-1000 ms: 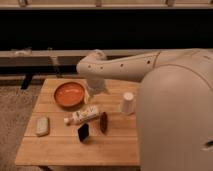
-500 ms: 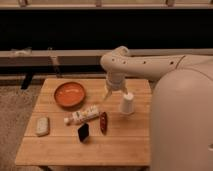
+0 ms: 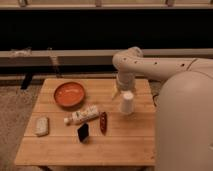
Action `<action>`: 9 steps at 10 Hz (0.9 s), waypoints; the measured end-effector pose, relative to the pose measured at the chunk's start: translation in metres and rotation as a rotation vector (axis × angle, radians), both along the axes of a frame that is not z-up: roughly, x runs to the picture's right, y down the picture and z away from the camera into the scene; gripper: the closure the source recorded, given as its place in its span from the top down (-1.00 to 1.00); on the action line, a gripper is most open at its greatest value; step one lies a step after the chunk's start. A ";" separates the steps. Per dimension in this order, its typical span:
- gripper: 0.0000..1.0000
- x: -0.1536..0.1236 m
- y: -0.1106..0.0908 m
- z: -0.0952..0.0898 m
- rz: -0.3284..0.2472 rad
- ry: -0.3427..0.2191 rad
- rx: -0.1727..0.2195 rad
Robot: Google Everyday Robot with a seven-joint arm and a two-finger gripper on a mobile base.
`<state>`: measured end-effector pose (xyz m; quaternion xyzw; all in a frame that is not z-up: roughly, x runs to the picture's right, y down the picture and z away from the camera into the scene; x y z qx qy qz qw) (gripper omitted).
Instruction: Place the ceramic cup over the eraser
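The ceramic cup (image 3: 127, 102) is small, white and tapered. It stands on the right part of the wooden table (image 3: 60, 150). The eraser (image 3: 83, 132) is a small black block near the table's front middle, well left of and nearer than the cup. My gripper (image 3: 121, 91) hangs from the white arm, just above and behind the cup's top left edge, close to it. Whether it touches the cup is not visible.
An orange bowl (image 3: 69, 94) sits at the back left. A white tube-shaped bottle (image 3: 82, 115) lies in the middle, with a dark red elongated object (image 3: 103, 122) beside it. A pale grey-white pad (image 3: 42, 126) lies at the left. My white body (image 3: 185, 125) fills the right side.
My arm has swung right from over the table's middle to the cup and kept the gripper at about the same height. The objects on the table have not moved.
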<state>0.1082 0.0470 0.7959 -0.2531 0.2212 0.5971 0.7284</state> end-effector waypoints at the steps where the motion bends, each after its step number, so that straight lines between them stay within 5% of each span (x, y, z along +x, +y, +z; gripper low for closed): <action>1: 0.60 0.005 0.003 0.004 0.013 0.002 -0.002; 9: 0.60 0.023 -0.013 0.062 0.012 -0.003 0.014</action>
